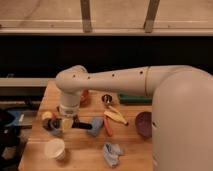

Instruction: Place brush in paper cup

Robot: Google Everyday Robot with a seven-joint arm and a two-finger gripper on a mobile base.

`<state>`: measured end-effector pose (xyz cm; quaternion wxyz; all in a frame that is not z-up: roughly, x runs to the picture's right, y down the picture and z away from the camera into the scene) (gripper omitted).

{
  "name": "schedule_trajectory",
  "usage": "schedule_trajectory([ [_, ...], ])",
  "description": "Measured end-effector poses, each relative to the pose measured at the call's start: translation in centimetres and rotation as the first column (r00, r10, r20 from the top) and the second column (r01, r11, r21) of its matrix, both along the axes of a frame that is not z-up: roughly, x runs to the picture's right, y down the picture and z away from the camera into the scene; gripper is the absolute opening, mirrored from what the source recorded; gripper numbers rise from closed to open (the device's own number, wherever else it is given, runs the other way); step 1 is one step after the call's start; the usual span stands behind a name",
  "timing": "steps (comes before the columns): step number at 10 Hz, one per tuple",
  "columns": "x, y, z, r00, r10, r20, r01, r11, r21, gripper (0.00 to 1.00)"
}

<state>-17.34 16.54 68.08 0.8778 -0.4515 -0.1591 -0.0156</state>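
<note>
Caught at the carrying step: gripper (64,123) clamped on the black handle of the brush (80,125), low over the worktop's (82,156) left side, near the paper cup (55,148); probably needed next, a short shift over the cup's mouth before release.

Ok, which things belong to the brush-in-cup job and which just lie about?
Job: slim black-handled brush, small white paper cup, claw closed on the brush.
Lying about: yellow banana-like piece, orange-handled tool, dark purple bowl, crumpled blue cloth, orange-topped blue cup.
</note>
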Motion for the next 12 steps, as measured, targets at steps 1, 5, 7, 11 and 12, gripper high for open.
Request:
schedule_trajectory([
  [1,0.0,0.5,0.3,1.000,0.002,0.011,-0.002,0.9999,-0.012,0.19],
  [5,-0.9,2.1,-0.2,0.998,-0.033,0.052,0.034,0.9991,-0.027,0.19],
  [7,-1.0,2.6,-0.8,0.996,-0.059,0.063,0.060,0.9979,-0.025,0.19],
  [11,-1.2,4.4,-1.7,0.989,-0.089,0.115,0.092,0.9954,-0.024,0.19],
  [12,-1.2,4.7,-1.8,0.988,-0.091,0.122,0.095,0.9951,-0.027,0.19],
])
